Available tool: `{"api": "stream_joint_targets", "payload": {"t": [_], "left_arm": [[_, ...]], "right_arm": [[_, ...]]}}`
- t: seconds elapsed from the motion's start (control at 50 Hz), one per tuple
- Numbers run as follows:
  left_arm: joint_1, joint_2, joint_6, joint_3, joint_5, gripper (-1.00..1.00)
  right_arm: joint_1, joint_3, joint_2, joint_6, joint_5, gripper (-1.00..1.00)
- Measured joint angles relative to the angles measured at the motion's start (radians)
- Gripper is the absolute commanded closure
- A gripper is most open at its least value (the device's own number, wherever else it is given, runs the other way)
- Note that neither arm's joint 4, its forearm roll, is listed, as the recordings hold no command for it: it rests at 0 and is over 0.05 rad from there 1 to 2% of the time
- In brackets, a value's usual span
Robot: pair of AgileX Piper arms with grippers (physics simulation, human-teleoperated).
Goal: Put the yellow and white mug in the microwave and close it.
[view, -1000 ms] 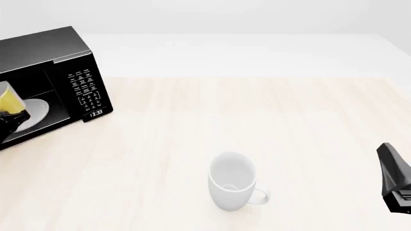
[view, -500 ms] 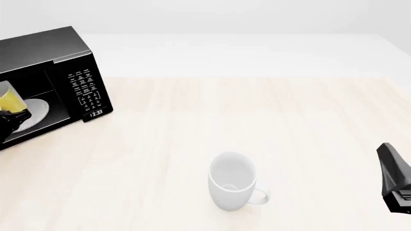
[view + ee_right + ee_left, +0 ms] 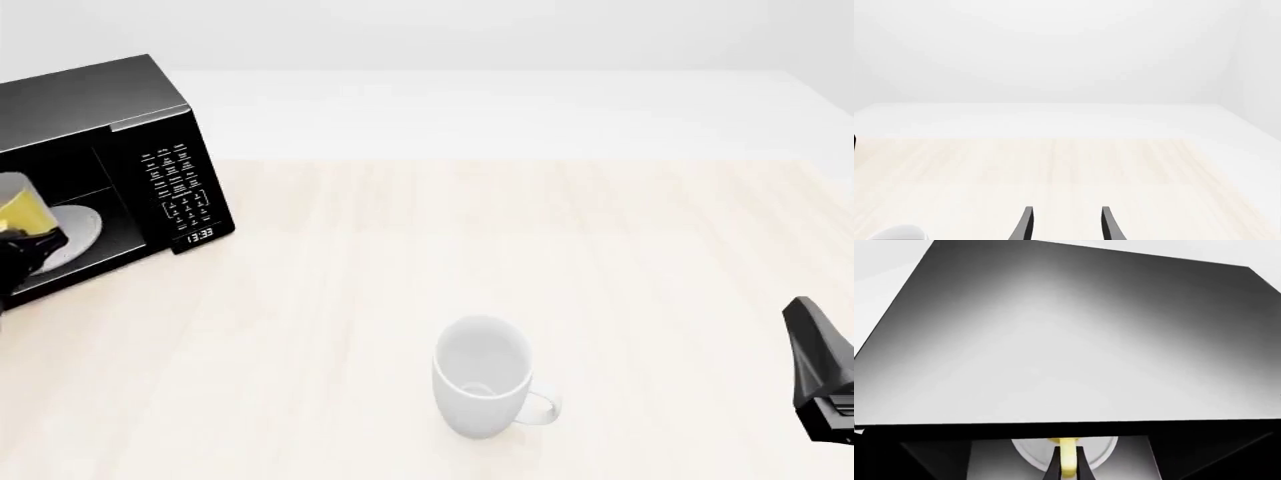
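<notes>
The black microwave [image 3: 160, 150] stands open at the table's far left, its white turntable plate [image 3: 78, 228] showing inside. The yellow and white mug [image 3: 19, 205] hangs at the cavity's mouth, cut by the left frame edge. My left gripper [image 3: 16, 250] holds it from below. In the left wrist view the microwave's top [image 3: 1074, 345] fills the frame, and the gripper [image 3: 1067, 467] is shut on the mug's yellow handle [image 3: 1067, 456] in front of the plate [image 3: 1031, 452]. My right gripper [image 3: 1066, 225] stands open with nothing in it, at the table's right edge [image 3: 821, 365].
A larger all-white mug [image 3: 483, 375] stands upright in the near middle of the wooden table [image 3: 561, 240], handle to the right. Its rim shows in the right wrist view [image 3: 894, 233]. The keypad panel [image 3: 180, 195] faces the table's middle.
The left gripper and the mug have shifted slightly right and farther toward the microwave cavity. The right arm and white mug have not moved.
</notes>
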State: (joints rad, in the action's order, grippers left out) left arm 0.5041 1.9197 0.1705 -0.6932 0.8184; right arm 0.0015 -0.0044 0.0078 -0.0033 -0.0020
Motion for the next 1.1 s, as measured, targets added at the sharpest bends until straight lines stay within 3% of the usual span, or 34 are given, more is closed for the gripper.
{"api": "stream_joint_targets", "payload": {"t": [0.1, 0.12, 0.74, 1.1], "left_arm": [[-0.003, 0.005, 0.002, -0.010, -0.003, 1.00], [-0.004, 0.005, 0.002, -0.012, -0.004, -1.00], [-0.014, 0.025, -0.014, -0.005, -0.027, -1.00], [-0.051, -0.090, 0.012, 0.072, -0.062, -1.00]], "right_arm": [[0.000, 0.000, 0.000, -0.001, 0.000, -1.00], [0.000, 0.000, 0.001, -0.001, 0.000, -1.00], [0.000, 0.000, 0.000, 0.000, 0.000, -1.00], [0.000, 0.000, -0.001, 0.001, 0.000, -1.00]]}}
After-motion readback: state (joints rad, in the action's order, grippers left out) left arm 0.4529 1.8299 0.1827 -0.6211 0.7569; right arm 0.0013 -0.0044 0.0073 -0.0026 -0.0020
